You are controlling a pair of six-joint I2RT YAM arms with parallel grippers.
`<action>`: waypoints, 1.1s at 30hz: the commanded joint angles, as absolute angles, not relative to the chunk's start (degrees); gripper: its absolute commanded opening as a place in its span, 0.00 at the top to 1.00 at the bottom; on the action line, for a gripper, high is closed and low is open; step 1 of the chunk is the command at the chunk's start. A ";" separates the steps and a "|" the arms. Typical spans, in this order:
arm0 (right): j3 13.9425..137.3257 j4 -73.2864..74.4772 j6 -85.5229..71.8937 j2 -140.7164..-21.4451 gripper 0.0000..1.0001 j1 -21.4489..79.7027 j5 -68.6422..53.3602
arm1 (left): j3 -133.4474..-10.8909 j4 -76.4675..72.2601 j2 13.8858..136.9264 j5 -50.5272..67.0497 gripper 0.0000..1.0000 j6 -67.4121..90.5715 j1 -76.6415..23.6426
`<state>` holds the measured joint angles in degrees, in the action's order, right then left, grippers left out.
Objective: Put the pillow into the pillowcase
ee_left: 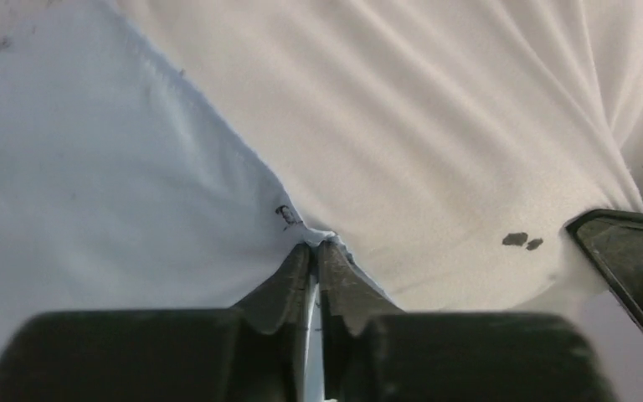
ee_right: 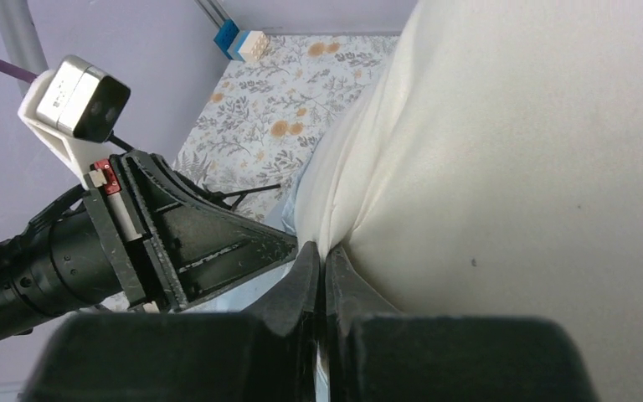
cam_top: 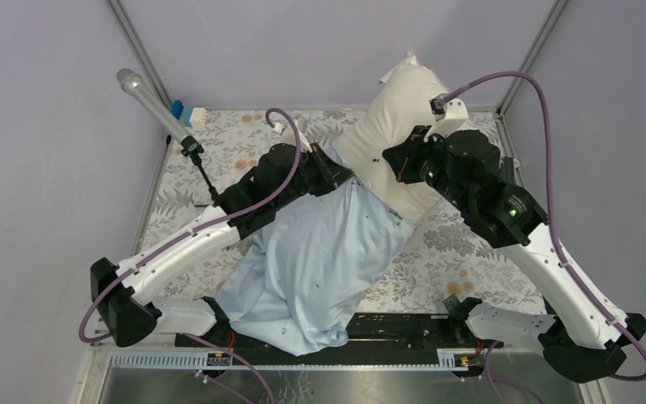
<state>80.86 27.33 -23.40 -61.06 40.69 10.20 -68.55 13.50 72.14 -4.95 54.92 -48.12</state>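
Left gripper (ee_left: 316, 244) pinching pillowcase (ee_left: 92, 184) hem, pillow (ee_left: 435, 126) just ahead & right; right gripper (ee_right: 322, 251) clamps pillow fold.

The pillow (cam_top: 395, 109) is plain cream with two small dark specks (ee_left: 519, 240). The pillowcase (cam_top: 320, 261) is pale blue. The worktop (cam_top: 471, 252) has a white cloth printed with grey leaves and orange flowers. The arms (cam_top: 185, 240) are black and white, their cables (cam_top: 509, 74) purple.

The left arm (cam_top: 177, 244) and right arm (cam_top: 555, 269) angle inward and meet at the pillow's (cam_top: 395, 109) near end. The left claw (ee_left: 316, 244) pinches the pillowcase (cam_top: 320, 252) hem, and the right claw (ee_right: 322, 249) is clamped on pillow fabric.
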 commanded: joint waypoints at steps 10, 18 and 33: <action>123.50 29.50 -9.70 -76.04 1.00 41.99 10.38 | -103.22 4.03 97.33 5.48 1.00 52.12 -49.05; 117.86 30.11 -11.56 -80.16 1.00 42.44 0.72 | -84.97 0.49 92.50 3.99 1.00 54.36 -45.48; 75.01 14.85 -24.79 -65.53 1.00 44.51 10.10 | -46.68 -6.03 75.77 8.02 1.00 59.26 -34.28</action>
<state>71.72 13.37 -19.18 -67.96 45.39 4.27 -47.42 -2.33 83.31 7.90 57.36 -34.48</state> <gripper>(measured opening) 0.026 0.009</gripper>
